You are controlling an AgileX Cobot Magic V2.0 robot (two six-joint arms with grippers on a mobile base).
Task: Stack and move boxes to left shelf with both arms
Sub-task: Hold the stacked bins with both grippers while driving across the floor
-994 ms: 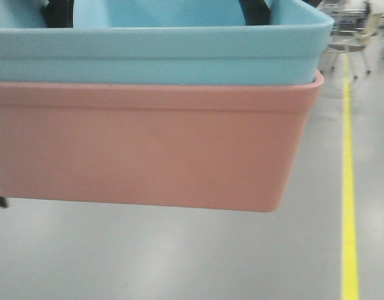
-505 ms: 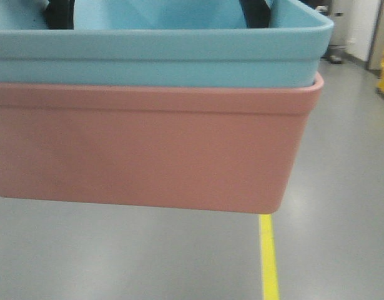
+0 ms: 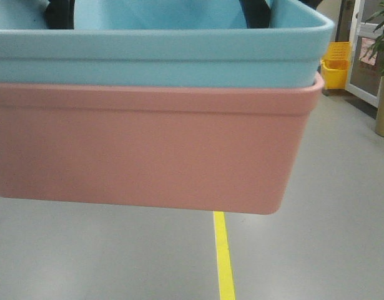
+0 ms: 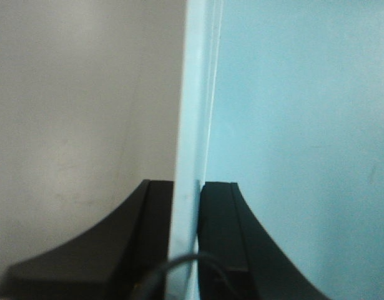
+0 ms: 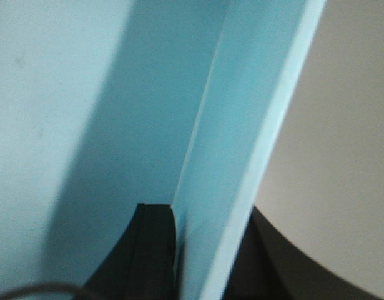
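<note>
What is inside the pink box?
The blue box sits inside the pink box. Only its top band shows; the pink wall hides the rest.

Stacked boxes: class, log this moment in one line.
stack: blue box in pink box, off floor | left end effector: shut on blue box | right end effector: shut on blue box

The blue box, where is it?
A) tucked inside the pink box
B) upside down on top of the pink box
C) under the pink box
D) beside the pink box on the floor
A: the blue box sits nested in the pink box, open side up, with only its top band showing above the pink rim.
</note>
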